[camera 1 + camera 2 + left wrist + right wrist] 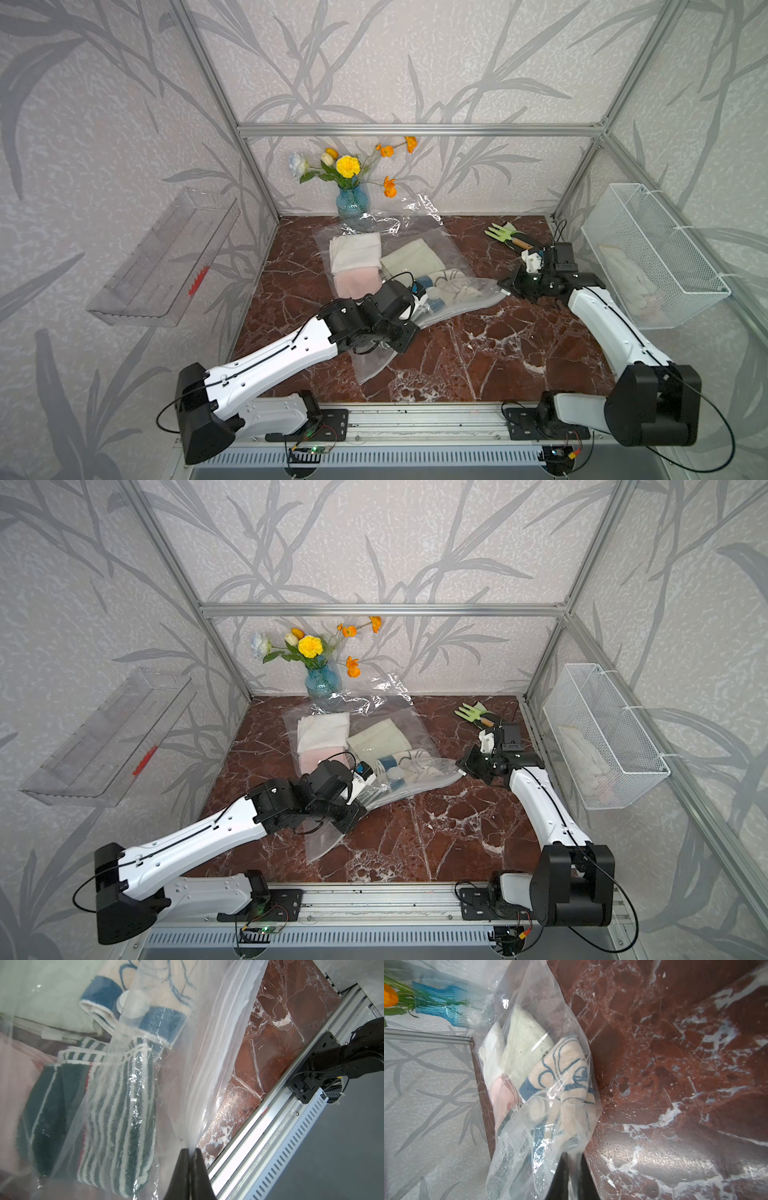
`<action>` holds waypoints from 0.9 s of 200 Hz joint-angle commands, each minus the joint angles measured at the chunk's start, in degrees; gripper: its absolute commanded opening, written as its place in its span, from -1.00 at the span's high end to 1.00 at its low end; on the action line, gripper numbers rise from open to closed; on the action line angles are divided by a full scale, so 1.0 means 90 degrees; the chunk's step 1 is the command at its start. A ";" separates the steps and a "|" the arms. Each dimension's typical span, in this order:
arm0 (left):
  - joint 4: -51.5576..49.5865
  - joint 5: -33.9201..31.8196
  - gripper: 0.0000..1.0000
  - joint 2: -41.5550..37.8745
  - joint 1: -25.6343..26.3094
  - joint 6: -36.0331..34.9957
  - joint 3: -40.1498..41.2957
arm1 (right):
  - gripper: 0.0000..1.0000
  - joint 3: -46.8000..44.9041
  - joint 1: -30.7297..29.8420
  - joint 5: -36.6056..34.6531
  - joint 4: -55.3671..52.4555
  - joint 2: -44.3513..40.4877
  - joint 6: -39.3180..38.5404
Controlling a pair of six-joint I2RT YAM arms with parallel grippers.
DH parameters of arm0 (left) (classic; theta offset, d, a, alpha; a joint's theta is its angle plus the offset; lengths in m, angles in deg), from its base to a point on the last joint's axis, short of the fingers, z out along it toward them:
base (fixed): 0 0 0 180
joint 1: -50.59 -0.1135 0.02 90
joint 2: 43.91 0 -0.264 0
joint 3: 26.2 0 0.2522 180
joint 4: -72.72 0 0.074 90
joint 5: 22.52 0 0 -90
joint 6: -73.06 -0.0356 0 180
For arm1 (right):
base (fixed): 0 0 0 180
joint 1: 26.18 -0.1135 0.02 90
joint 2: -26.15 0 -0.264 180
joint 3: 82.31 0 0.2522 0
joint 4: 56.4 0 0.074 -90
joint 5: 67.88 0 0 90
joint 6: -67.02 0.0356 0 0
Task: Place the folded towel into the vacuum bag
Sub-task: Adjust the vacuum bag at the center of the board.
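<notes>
**Current state.** The left fingers (189,1164) are pressing flat together on a fold of the bag (440,245), just beside its ribbed zip edge (226,1028), with no gap showing between them. The right fingers (574,1169) are standing narrow, pinching the film at the bag end nearest the right arm. The bag is lying on the bench (478,353). Its far edge is crumpling up in front of the vase (352,201), seemingly touching it. The striped towel (124,1109) is sitting under the film close behind the zip edge, beside the cream-and-blue towel (446,282). Whether its near end is fully past that edge cannot be told.

**Hazards, as judged.**
- **Slipping film.** Both grips are holding only thin, slick plastic. Any sharp pull is likely sliding the film out of the fingers and letting the opening drop shut.
- **Opposed pulling.** Arms drawing apart are stretching the opening flat and tightening it over the striped towel. This is risking unfolding the towel or squeezing it back toward the bench.
- **Tilting the zip edge downward.** The towels are lying loose. The striped towel, being nearest the opening, is the first one sliding out.
- **Dragging the bag rearward.** The crumpled far edge is pushing on the vase and risking tipping it.
- **Left wrist.** The left wrist is hanging well above the bench. If it is pinning the film while the right arm is pulling, the plastic is taking the strain and risking a tear
</notes>
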 commanded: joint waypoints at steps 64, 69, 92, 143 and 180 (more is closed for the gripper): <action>0.0436 0.0240 0.21 -0.0080 -0.0400 0.0683 0.0216 | 0.52 -0.1005 -0.0116 -0.0521 -0.0201 -0.0617 -0.0567; 0.0463 0.0183 0.19 -0.0064 -0.0459 0.0724 0.0263 | 0.36 -0.0949 -0.0115 -0.0733 -0.0353 -0.0673 -0.0658; 0.0545 -0.0384 0.17 0.0095 -0.0630 0.0950 0.0473 | -0.09 -0.0604 -0.0222 -0.1839 -0.0917 -0.0966 -0.0939; 0.1305 -0.0577 0.17 0.1072 -0.0802 0.1581 0.0780 | -0.19 0.0182 -0.2314 -0.3224 -0.0960 -0.0010 -0.1042; 0.1653 -0.0633 0.19 0.1799 -0.0837 0.1842 0.1112 | -0.08 0.0245 -0.2948 -0.2563 0.0128 0.0990 -0.0792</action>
